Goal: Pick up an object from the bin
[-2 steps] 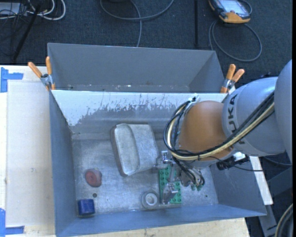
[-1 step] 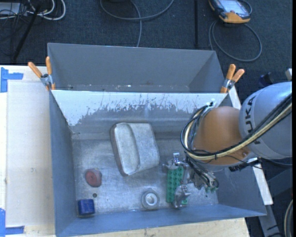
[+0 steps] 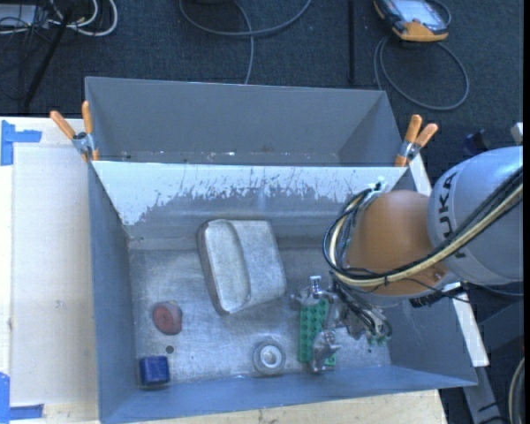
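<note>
Grey metal bin (image 3: 106, 263); robot arm (image 3: 477, 210) entering from the right; folded grey pad (image 3: 238, 263) at centre; claw (image 3: 329, 325), its opening impossible to judge, low over the green studded brick (image 3: 309, 325) at front right; white ring (image 3: 268, 356), red disc (image 3: 167, 318) and blue block (image 3: 154, 370) towards front left.

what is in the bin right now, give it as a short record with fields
container: grey metal bin
gripper: low at the front right, over the green brick
green brick: flat studded strip, front right
grey pad: large, rounded, middle of the floor
red disc: left side, lying alone
blue block: front left corner
pale ring: front centre, just left of the green brick
</note>
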Tool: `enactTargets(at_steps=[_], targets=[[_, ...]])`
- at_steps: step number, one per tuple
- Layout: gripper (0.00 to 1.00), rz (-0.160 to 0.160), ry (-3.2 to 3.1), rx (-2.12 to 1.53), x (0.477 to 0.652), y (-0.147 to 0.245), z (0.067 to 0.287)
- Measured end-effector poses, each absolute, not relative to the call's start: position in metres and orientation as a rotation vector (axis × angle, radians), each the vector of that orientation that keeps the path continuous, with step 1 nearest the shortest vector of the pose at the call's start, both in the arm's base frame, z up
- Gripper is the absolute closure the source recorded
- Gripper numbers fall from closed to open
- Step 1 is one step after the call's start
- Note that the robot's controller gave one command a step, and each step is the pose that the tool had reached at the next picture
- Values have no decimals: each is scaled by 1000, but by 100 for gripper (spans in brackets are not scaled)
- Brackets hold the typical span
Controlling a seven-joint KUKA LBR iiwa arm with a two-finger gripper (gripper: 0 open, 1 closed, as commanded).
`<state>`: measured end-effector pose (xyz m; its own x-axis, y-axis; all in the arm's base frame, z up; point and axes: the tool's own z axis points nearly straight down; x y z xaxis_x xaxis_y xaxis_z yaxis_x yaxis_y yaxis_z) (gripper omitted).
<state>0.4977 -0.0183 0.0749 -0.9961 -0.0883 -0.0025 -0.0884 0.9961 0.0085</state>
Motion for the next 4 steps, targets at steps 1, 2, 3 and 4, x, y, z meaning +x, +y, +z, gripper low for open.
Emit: enactTargets(at_steps=[1, 2, 3, 4], targets=[[100, -5, 3102, -448, 525, -69, 200], [0, 2, 3110, -445, 523, -68, 196], [0, -3, 3047, -721, 480, -76, 82], [100, -1, 3051, -722, 479, -76, 81]])
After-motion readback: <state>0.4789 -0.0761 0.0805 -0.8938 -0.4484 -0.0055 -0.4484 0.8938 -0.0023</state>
